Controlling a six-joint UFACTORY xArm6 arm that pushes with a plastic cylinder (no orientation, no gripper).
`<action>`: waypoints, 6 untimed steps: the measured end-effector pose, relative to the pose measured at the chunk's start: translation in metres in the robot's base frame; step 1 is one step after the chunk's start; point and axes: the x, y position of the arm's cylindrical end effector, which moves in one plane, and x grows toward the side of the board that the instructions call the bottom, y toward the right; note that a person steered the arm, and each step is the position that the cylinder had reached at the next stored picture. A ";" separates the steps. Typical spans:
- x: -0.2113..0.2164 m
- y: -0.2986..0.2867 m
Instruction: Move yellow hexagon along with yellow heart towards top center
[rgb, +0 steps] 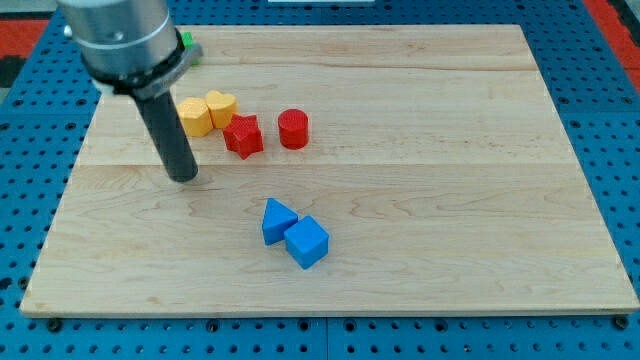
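No writing shows anywhere, and with no claw on the rod, my tip (184, 178) rests on the table (450, 200) just below-left of the touching yellow hexagon (194, 117) and yellow heart (221, 107), upper left.

Worktop (450, 150), contents:
- Upper left: yellow hexagon (195, 117) touching yellow heart (221, 107) on its right.
- Red star (243, 136) just below-right of the heart, touching it.
- Red cylinder (293, 129) just right of the star, apart.
- Centre, lower: blue wedge (278, 220) touching blue cube (307, 242) at its lower right.
- Top-left edge: green block (186, 42), mostly hidden by the arm.
- My tip (185, 178) below the hexagon, near but apart.
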 end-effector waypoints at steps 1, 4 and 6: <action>-0.037 0.046; -0.027 -0.044; -0.027 -0.056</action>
